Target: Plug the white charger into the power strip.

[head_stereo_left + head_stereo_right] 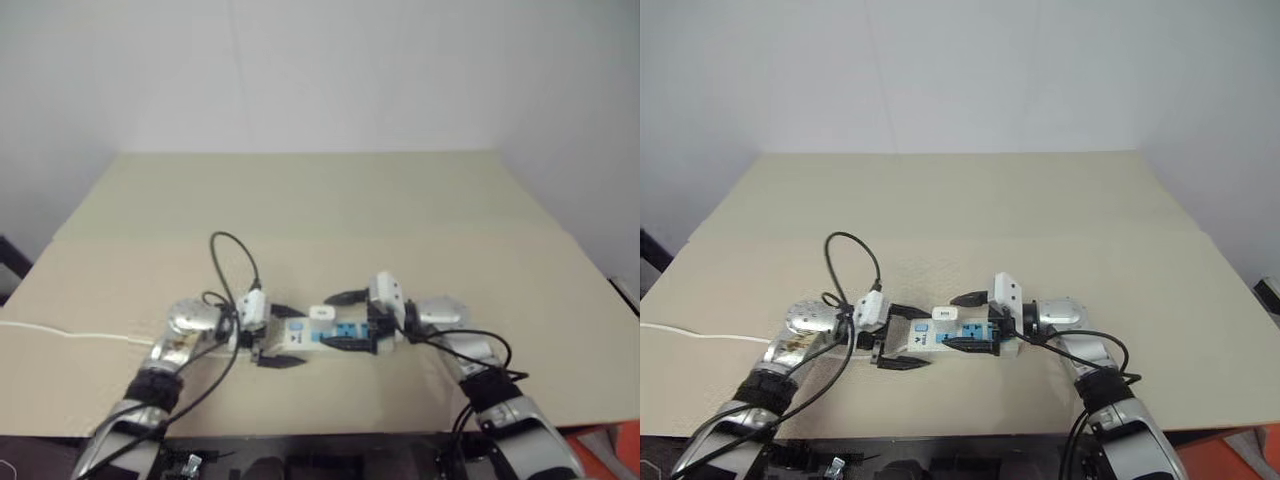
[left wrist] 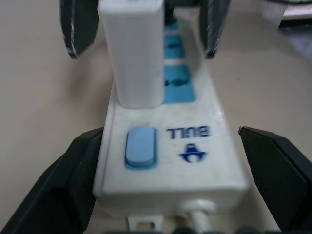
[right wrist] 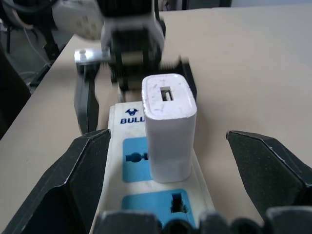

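The power strip point(image 1: 340, 337) lies flat near the table's front edge, between my two grippers. The white charger point(image 1: 320, 312) stands upright on it, seated in the socket beside the blue switch point(image 2: 140, 147). My left gripper point(image 1: 283, 337) is open and straddles the switch end. One finger point(image 2: 58, 190) lies close against the strip's side; the other is apart from it. My right gripper point(image 1: 346, 321) is open around the opposite end, with its fingers point(image 3: 73, 180) wide on both sides of the charger point(image 3: 168, 126). Neither gripper holds the charger.
The strip's thin white cord point(image 1: 60, 333) runs off to the left across the tan table point(image 1: 320, 210). Black cables point(image 1: 235, 262) loop above my left wrist. The table's front edge is beneath both forearms, and a white wall stands beyond its far edge.
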You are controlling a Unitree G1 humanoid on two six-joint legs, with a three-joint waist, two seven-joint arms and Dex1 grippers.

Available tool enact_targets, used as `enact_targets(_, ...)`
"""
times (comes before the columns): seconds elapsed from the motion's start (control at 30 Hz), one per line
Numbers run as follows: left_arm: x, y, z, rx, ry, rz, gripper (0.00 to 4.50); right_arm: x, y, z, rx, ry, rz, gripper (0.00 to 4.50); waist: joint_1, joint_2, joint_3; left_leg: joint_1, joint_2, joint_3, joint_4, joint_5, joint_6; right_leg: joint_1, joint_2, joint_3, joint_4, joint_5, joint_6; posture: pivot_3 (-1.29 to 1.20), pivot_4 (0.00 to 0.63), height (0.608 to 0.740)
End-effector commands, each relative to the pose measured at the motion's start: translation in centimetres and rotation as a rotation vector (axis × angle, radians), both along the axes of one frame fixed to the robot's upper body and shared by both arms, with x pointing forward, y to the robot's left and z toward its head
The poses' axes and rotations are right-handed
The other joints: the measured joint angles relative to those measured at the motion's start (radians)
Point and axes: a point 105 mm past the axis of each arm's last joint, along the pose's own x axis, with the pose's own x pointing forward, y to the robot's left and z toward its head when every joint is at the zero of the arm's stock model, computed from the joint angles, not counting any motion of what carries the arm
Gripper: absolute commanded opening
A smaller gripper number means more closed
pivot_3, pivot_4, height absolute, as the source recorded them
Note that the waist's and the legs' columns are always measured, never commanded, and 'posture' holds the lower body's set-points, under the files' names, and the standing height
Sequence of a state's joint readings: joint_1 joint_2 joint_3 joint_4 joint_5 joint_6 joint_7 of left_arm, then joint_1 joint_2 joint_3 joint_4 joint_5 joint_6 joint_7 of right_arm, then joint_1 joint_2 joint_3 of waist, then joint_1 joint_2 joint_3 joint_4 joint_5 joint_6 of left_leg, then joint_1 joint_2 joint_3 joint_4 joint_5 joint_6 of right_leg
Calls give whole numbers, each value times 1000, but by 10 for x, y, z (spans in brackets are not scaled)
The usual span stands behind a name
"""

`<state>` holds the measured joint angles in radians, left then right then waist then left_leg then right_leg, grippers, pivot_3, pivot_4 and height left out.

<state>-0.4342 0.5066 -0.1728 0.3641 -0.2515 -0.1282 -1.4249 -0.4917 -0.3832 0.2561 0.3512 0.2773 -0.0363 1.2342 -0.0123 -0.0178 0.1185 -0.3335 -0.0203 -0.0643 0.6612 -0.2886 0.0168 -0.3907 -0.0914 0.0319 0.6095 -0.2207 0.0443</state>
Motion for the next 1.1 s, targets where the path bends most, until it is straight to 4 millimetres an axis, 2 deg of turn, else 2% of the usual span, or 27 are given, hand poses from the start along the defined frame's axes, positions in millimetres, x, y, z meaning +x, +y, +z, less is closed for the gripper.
enact_targets(0.03, -7, 7, 38, -82, -59, 16, 4457, -2, -24, 5, -38, -6, -53, 4500, 4, 2, 3, -1, 0, -1, 0, 0, 0, -1, -1, 0, 0, 0, 0, 0, 150, 740)
enact_targets(0.13, -17, 18, 55, -93, -55, 25, 4457, -8, -40, 37, 3, -51, -59, 4500, 3, 4, 15, -4, -2, -1, 0, 0, 0, -4, -2, 0, 0, 0, 1, 0, 150, 740)
enact_targets(0.27, -25, 39, 72, -86, -53, 75, 4457, -13, -72, 78, 19, -113, -127, 4500, -5, 5, 22, -12, -1, 0, 0, 0, 0, -15, 0, 2, 2, 0, 0, 0, 150, 740)
enact_targets(0.43, -28, 73, 80, -43, -56, 182, 4457, -19, -112, 101, -21, -131, -236, 4500, -5, 5, 24, -12, 1, 1, -2, 0, 0, -15, 1, 2, 0, 0, 0, 0, 150, 740)
enact_targets(0.6, -43, 98, 76, 16, -18, 255, 4457, -35, -143, 101, -89, -121, -314, 4500, -2, 5, 26, -13, 0, 5, -2, 0, 0, -15, 0, 2, -1, 0, 0, 0, 150, 740)
enact_targets(0.7, -46, 101, 75, 16, -9, 301, 4457, -43, -153, 97, -133, -108, -360, 4500, 2, 5, 27, -13, 1, 7, -2, 0, 1, -14, 0, 2, -2, 0, 0, 0, 150, 740)
enact_targets(0.87, -49, 94, 73, 6, 0, 327, 4457, -47, -155, 91, -162, -103, -418, 4500, 0, 4, 27, -13, 2, 9, -2, 0, 0, -13, 0, 2, -1, 0, 0, 0, 150, 740)
enact_targets(1.1, -53, 94, 75, 18, 8, 345, 4457, -46, -146, 86, -135, -114, -416, 4500, -4, 4, 27, -12, 2, 10, -2, 0, 0, -13, 1, 4, 0, 0, 0, 0, 150, 740)
